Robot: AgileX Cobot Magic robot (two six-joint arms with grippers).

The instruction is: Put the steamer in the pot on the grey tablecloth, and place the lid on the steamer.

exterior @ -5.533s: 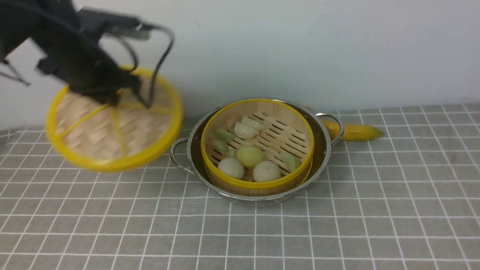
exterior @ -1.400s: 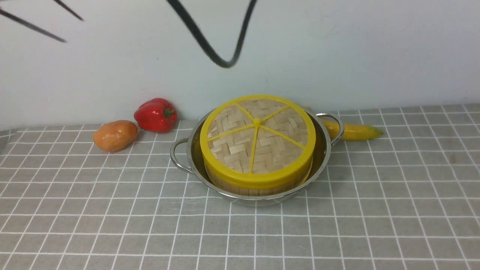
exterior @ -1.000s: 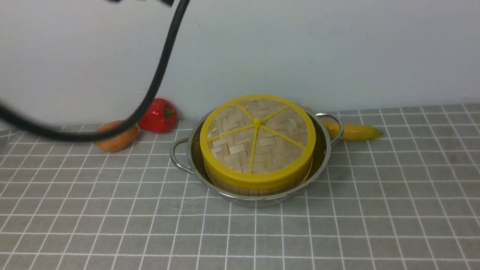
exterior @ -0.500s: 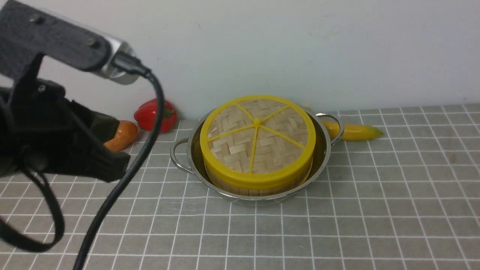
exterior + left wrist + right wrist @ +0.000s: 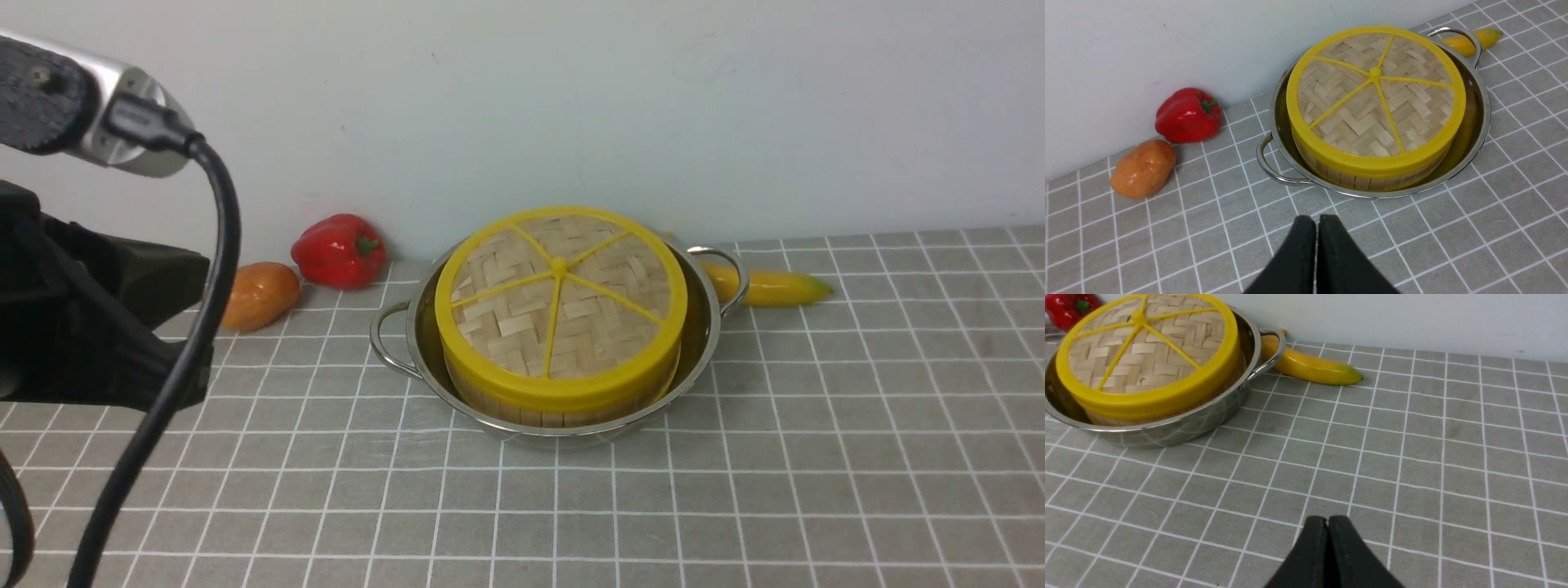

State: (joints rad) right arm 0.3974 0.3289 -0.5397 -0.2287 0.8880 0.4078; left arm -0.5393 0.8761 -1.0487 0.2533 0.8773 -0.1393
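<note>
The steel pot [image 5: 702, 327] stands on the grey tablecloth [image 5: 816, 457] at the back centre. The steamer [image 5: 563, 402] sits inside it, and the woven lid [image 5: 559, 298] lies flat on the steamer, covering it. The pot, steamer and lid also show in the left wrist view [image 5: 1376, 98] and the right wrist view [image 5: 1147, 355]. My left gripper [image 5: 1316, 220] is shut and empty, over the cloth to the near left of the pot. My right gripper [image 5: 1327, 520] is shut and empty, over the cloth to the pot's right. It does not show in the front view.
A red pepper [image 5: 339, 249] and an orange potato-like thing [image 5: 257, 294] lie by the wall left of the pot. A banana [image 5: 767, 286] lies behind the pot's right handle. My left arm and its cable [image 5: 106, 327] fill the left edge.
The lid, held in my left gripper over the left of the cloth 5.5 s ago, now lies on the steamer. My left arm has drawn back to the left edge.
</note>
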